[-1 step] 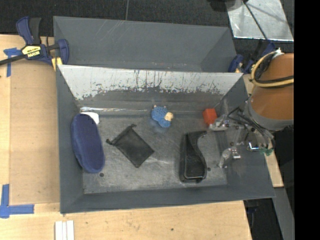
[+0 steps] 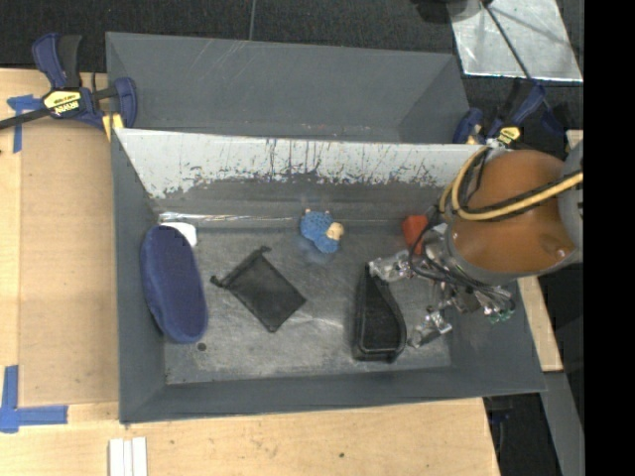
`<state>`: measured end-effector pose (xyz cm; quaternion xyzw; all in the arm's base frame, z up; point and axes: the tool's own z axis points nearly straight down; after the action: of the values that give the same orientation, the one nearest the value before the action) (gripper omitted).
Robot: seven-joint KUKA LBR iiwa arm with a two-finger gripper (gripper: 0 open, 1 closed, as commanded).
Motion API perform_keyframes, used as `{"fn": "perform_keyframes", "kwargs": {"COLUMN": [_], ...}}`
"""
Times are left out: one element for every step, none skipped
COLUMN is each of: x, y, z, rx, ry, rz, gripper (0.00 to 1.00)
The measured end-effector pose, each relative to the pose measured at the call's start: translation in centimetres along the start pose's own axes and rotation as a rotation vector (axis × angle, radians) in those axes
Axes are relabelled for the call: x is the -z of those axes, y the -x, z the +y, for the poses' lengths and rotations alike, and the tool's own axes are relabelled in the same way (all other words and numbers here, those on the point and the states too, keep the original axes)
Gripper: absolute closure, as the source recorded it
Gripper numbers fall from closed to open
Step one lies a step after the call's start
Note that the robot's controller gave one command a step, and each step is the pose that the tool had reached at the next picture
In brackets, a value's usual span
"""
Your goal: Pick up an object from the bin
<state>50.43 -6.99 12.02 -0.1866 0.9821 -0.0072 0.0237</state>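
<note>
The gripper [image 2: 409, 298] hangs low over the right part of the bin [image 2: 134, 266], below the orange cover [image 2: 511, 224] on the robot's wrist, which sits above the bin's right wall. Its 2 silvery fingers [image 2: 385, 266] stand apart, one towards the back and one towards the front.

Just beside them, on the side towards the bin's middle, lies a black case [image 2: 377, 320]. It is long and curved and runs from the middle of the floor towards the front edge. The gripper is at this case's right side. I cannot tell if the fingers touch it, and the case does not sit between them.

A small red thing [image 2: 414, 228] lies near the back wall, close to the right wall and partly hidden by the orange cover.

A small blue toy [image 2: 317, 231] with a tan bit on it rests at the foot of the back wall, about midway along it.

A flat black pouch [image 2: 263, 291] lies turned cornerwise on the floor, left of the middle and well apart from the case.

A long dark blue cushion [image 2: 174, 286] lies along the left wall, with a white piece [image 2: 185, 231] touching its back end.
</note>
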Motion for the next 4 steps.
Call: {"fn": "perform_keyframes", "kwargs": {"x": [-0.8, -2.0, -4.2, -4.0], "y": [-0.2, 1.7, 2.7, 2.4], "z": [5.0, 5.1, 7.1, 6.6], "rx": [0.566, 1.137, 1.474, 1.465], "ry": [0.034, 0.044, 0.047, 0.054], "rz": [0.032, 0.022, 0.058, 0.037], "gripper": [0.0, 0.0, 0.0, 0.0]}}
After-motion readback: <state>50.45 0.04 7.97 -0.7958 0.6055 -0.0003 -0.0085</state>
